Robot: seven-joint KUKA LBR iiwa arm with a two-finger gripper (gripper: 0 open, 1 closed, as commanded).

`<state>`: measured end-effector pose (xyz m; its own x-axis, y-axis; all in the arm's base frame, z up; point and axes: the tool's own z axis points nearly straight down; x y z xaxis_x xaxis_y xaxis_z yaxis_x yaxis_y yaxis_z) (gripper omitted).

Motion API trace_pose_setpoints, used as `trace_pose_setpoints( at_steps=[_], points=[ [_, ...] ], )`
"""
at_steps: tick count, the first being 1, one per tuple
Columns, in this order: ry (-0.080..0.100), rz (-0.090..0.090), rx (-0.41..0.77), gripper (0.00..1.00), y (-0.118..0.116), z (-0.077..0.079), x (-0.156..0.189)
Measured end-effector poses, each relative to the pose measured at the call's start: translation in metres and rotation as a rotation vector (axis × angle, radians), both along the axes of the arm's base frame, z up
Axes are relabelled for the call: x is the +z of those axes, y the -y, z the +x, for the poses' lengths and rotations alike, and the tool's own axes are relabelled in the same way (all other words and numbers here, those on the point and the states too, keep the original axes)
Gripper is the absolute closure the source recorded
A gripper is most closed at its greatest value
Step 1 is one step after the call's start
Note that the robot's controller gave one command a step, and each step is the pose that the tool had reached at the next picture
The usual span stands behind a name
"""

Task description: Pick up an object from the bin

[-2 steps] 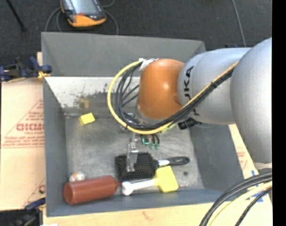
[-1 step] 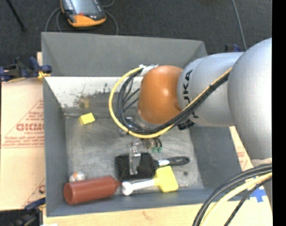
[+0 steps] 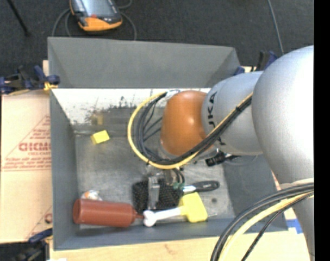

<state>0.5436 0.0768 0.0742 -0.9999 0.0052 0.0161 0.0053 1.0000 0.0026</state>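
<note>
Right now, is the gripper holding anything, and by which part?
Cannot tell: the gripper is low over a black object at the front of the bin.

Robotics laboratory or test cell. A large silver arm (image 3: 273, 113) marked KUKA, trailing yellow and black cables (image 3: 133, 130), reaches into a grey metal bin (image 3: 140, 64) on a dark floor (image 3: 181, 10); a handheld screen unit (image 3: 95, 11) with orange trim, on its own cable, lies beyond the bin.
</note>
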Motion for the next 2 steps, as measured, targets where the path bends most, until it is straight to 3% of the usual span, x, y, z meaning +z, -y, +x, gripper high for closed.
trace_pose_setpoints(
  at_steps=[1, 2],
  points=[
    [0.0, 0.0, -0.001, 1.0, 0.0, 0.0, 0.0],
    [0.019, -0.003, -0.063, 1.0, 0.015, -0.011, 0.13]
  ],
)
